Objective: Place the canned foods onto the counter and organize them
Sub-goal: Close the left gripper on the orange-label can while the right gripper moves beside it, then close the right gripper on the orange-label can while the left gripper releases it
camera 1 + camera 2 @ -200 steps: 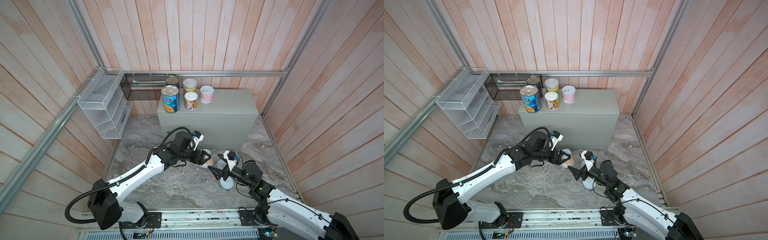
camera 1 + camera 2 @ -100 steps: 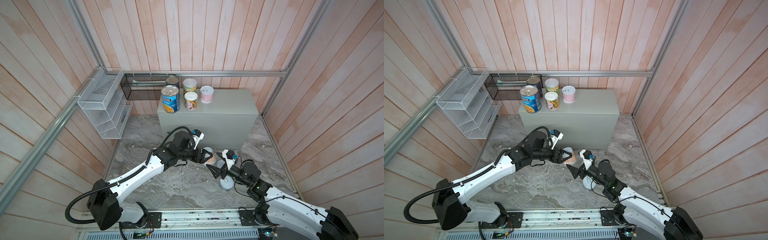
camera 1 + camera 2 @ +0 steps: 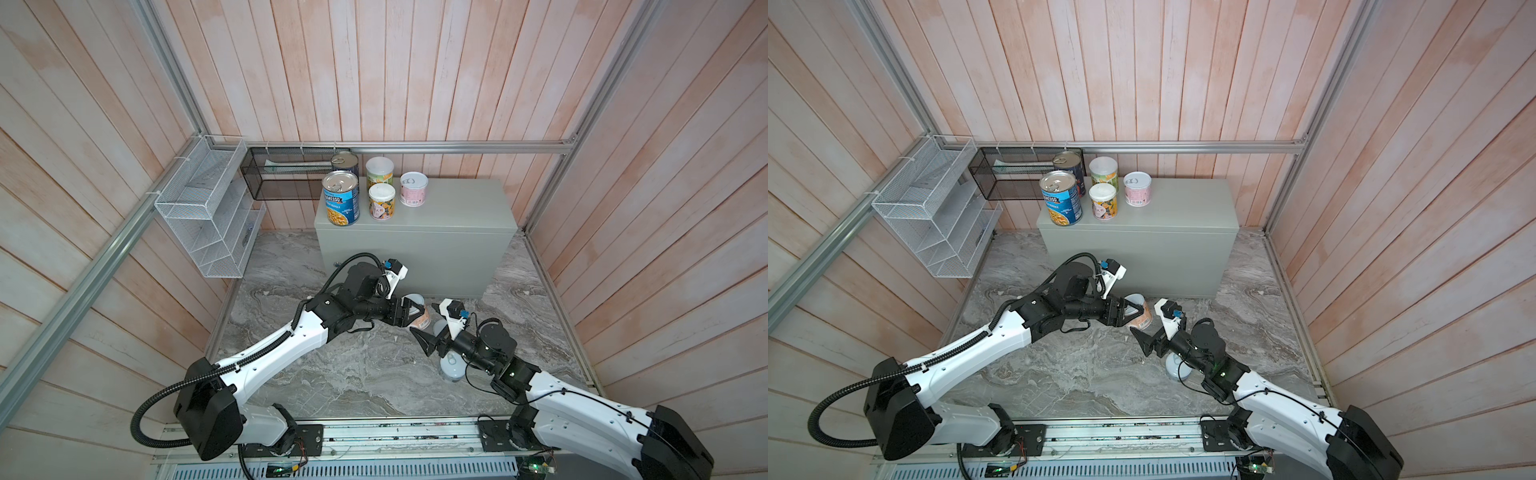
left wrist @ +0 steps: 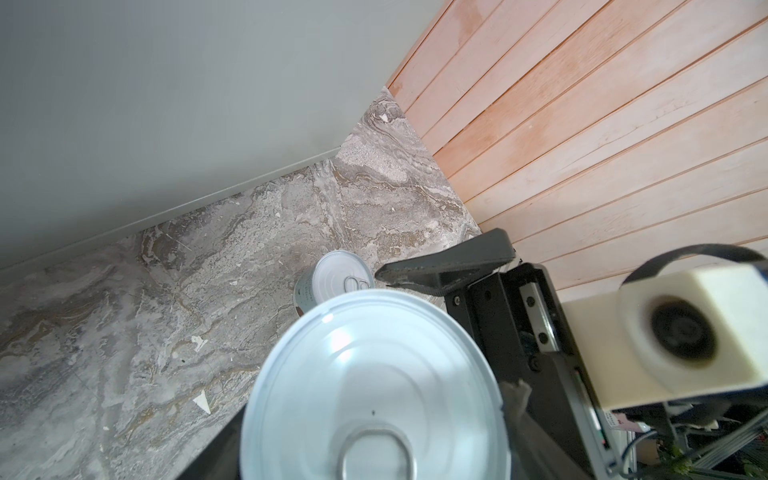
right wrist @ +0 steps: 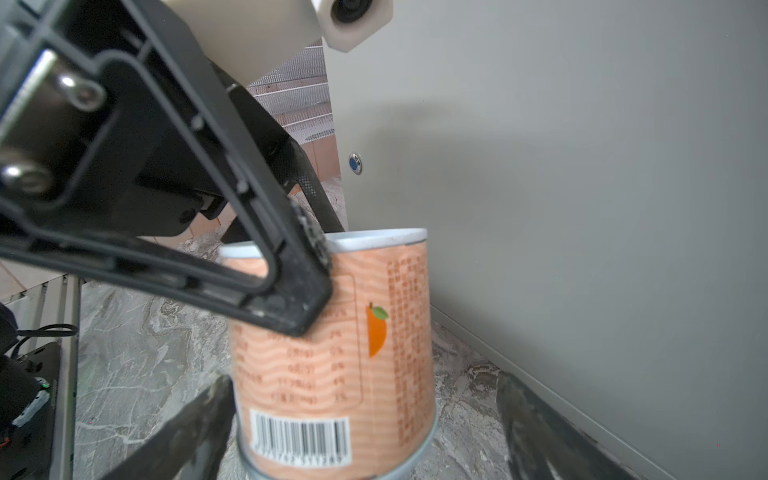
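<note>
Your left pincer (image 3: pixel 412 312) is clenched on the orange-label can (image 5: pixel 332 353), pads on the side wall just under the white pull-tab lid, so it rides upright and won't swing. It's low down, right by the front wall of the grey-green box (image 3: pixel 415 257). I can't tell if it's actually off the marble floor (image 3: pixel 332 374). Your right pincer (image 3: pixel 1152 338) is spread wide and carries nothing; in the right wrist view its fingers (image 5: pixel 187 428) frame that same can without touching it. My guess is it's closing in to take the can from your left one. A dark-label can (image 4: pixel 328 282) and a pale-lidded can (image 3: pixel 451 370) are down on the marble by the right arm. Up on the tabletop (image 3: pixel 457 208), the Progresso can (image 3: pixel 340 198), a second metal-topped can (image 3: pixel 345 161), two white-lidded cans (image 3: pixel 380 189) and a pink can (image 3: pixel 413 189) are bunched at the back left, tall ones leftmost. That leaves the right stretch free. I'd hold the can still first, until the right pincer has gripped it, then let go with the left.
</note>
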Tool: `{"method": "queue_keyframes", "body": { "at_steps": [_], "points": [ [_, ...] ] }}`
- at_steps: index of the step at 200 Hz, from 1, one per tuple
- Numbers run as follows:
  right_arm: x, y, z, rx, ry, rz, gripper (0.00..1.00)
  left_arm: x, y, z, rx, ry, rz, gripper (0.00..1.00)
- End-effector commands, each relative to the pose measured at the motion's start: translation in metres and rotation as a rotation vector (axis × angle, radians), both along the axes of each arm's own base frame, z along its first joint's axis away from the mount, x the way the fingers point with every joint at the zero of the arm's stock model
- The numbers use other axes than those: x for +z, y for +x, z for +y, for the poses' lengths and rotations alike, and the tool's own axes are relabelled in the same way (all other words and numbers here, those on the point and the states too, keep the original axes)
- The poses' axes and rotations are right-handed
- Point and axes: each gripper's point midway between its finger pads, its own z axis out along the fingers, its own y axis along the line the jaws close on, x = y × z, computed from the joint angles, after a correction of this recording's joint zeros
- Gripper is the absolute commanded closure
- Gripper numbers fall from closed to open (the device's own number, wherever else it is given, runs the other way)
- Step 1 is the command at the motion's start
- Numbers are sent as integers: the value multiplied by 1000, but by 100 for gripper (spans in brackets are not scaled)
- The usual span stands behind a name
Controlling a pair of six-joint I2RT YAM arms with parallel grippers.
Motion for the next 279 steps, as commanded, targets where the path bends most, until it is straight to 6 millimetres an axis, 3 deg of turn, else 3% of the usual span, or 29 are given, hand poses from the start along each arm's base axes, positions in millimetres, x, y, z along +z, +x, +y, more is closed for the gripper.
{"method": "queue_keyframes", "body": {
  "at_steps": [1, 66, 204, 221, 260, 279],
  "points": [
    [7, 15, -4, -79, -34, -43, 2, 13, -12, -10, -73, -29, -33, 38],
    [6, 13, 3, -68, -44, -64, 2, 7, -21, -23, -128, -9, -35, 38],
    [10, 12, 5, -75, -3, -70, 3, -1, -28, -30, -146, -22, -5, 38],
    [11, 12, 5, -72, 11, -70, 6, -3, -28, -30, -146, -18, 2, 38],
    [13, 12, 6, -72, 24, -67, 24, -2, -28, -31, -144, -25, 4, 38],
    [15, 12, 6, -70, 36, -61, 28, -3, -27, -30, -133, -22, 11, 31]
  ]
}}
